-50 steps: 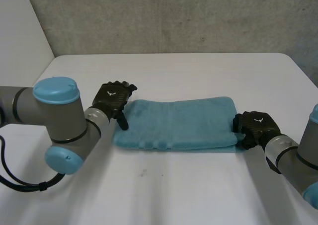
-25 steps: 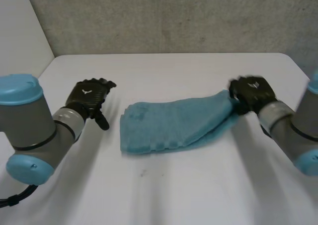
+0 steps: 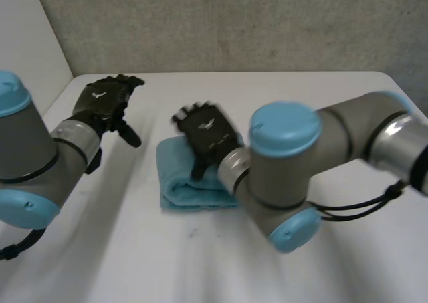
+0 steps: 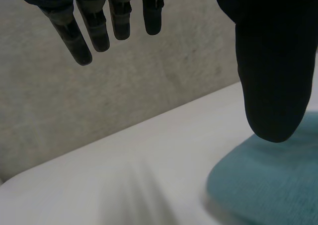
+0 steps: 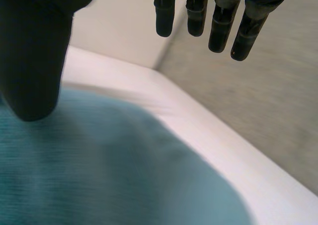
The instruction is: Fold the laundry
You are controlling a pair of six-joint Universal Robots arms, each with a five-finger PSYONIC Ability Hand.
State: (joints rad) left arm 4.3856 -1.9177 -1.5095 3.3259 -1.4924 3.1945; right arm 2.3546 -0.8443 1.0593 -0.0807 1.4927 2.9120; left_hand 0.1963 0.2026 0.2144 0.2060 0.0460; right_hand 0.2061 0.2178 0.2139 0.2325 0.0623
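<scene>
A teal towel (image 3: 180, 186) lies folded into a short thick bundle on the white table (image 3: 287, 85), left of the middle. My right hand (image 3: 206, 132) hovers over the towel's top with straight fingers, open and holding nothing. In the right wrist view the towel (image 5: 99, 175) spreads below my right hand (image 5: 35, 51), whose thumb stands apart from the fingers. My left hand (image 3: 103, 99) is raised to the left of the towel, open and empty. In the left wrist view the towel's end (image 4: 268, 185) lies beneath the thumb of my left hand (image 4: 271, 61).
My right arm (image 3: 287, 162) reaches across the table from the right, its elbow low just right of the towel. A grey wall (image 3: 234, 22) runs behind the table's far edge. The table's left edge is near my left arm (image 3: 27, 156).
My right hand swung the towel's right end over to the left, folding it in half, and let go. My left hand drew back to the left, off the towel.
</scene>
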